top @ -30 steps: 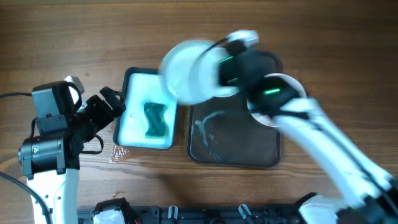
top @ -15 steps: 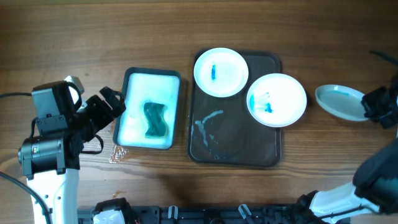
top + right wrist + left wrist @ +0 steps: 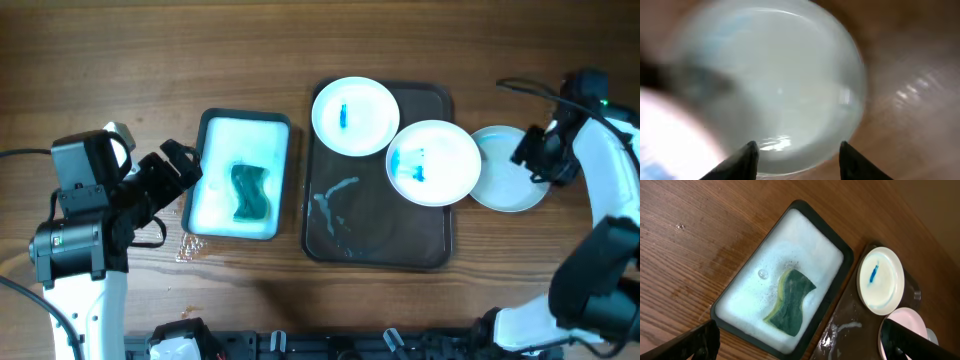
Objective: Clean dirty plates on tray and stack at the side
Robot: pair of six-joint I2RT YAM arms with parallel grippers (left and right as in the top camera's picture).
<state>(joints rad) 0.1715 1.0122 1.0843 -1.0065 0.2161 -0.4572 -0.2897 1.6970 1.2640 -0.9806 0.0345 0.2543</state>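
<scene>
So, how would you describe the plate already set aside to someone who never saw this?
Find the dark tray on the wooden table. Just right of it, one white plate lies on the wood, by the right gripper. Both other plates, upper and lower, sit on the tray and bear blue smears.

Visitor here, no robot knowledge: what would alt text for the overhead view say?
On a dark tray sit a blue-smeared white plate and a second one; a third plate lies on the table beside it, by the right gripper. Left, a green sponge lies in a foamy tub.
</scene>
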